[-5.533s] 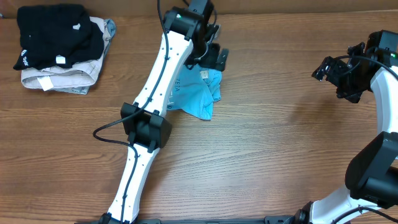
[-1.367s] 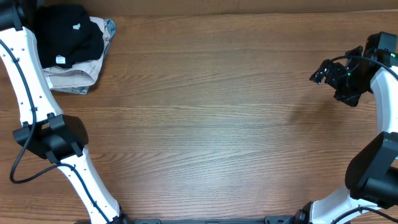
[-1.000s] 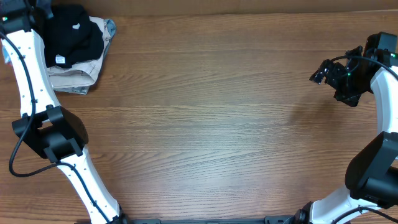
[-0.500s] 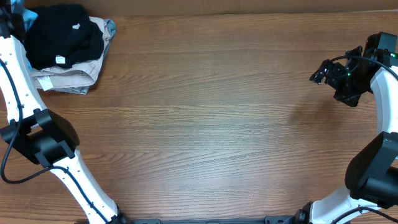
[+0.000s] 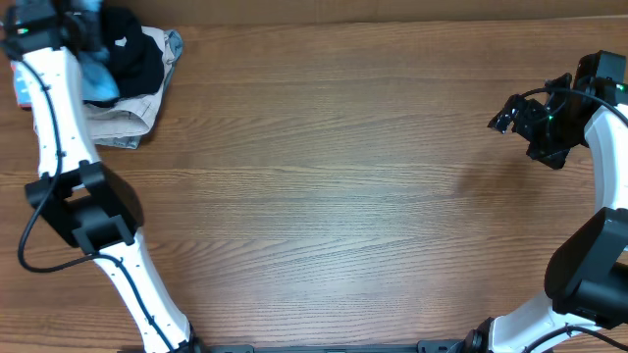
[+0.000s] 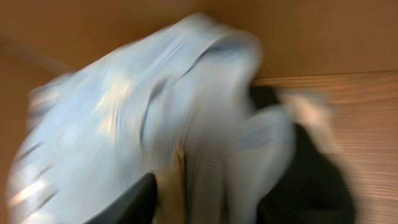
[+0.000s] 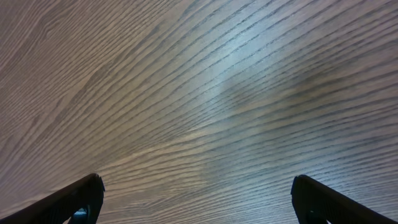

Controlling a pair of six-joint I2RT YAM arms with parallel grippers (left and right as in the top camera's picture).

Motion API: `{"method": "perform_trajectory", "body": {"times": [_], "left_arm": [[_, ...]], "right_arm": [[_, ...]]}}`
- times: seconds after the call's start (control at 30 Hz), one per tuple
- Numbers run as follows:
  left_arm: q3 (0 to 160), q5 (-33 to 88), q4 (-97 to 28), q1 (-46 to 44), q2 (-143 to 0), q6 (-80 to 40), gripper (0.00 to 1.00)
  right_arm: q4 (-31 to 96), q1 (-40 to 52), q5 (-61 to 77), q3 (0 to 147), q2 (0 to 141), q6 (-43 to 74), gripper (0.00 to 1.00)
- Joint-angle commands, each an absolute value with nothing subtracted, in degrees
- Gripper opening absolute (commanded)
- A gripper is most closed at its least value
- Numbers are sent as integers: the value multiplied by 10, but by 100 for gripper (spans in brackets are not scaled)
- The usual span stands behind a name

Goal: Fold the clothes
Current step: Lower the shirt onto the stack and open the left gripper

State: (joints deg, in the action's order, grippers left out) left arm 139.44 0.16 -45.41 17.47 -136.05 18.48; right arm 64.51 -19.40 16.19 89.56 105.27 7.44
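Worktop (image 5: 343,196): mostly bare wood. Everything that matters sits in the far-left corner, close to the edge. Anything that slides off there looks out of reach for you.

Left arm (image 5: 59,127): it's stretched long toward that corner. I'd expect sloppy control at that reach, so a small wobble could shove cloth sideways.

Black garment (image 5: 137,54) lies on top of the beige garment (image 5: 118,123) as a folded stack. Any drag from your hand or from cloth could skew the stack or peel the top layer open.

T-shirt (image 5: 98,76): it's bunched on the left part of the black garment, right under the left hand, not flat. It looks like a loose lump, so it may spring open or slip off the stack's left side toward the edge.

Left hand (image 5: 77,20): the left wrist view is all blur and blue cloth. You can't tell from it whether the hand pinches the T-shirt or has let go. If you pull away while thin fabric is snagged, the T-shirt comes up with you and any fold is lost.

Right hand (image 7: 196,190): it's spread wide and empty, hovering over bare wood at the far right, well apart from the stack. It can't catch anything.
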Motion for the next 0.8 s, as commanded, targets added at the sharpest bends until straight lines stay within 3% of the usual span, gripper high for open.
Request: {"method": "perform_trajectory", "body": {"times": [0.0, 0.03, 0.2, 0.5, 0.77], "left_arm": [[1377, 113, -455, 149, -1358, 180, 69], [1374, 114, -456, 142, -1358, 180, 100], [1372, 85, -456, 119, -1357, 174, 100], [1389, 71, -503, 160, -1284, -39, 100], [1389, 67, -494, 202, -1269, -44, 100]], "right_arm": [[644, -192, 166, 898, 1047, 75, 100], [644, -192, 166, 898, 1047, 75, 100], [644, -192, 166, 898, 1047, 75, 100], [644, -192, 166, 898, 1047, 75, 100], [635, -192, 166, 898, 1047, 75, 100]]}}
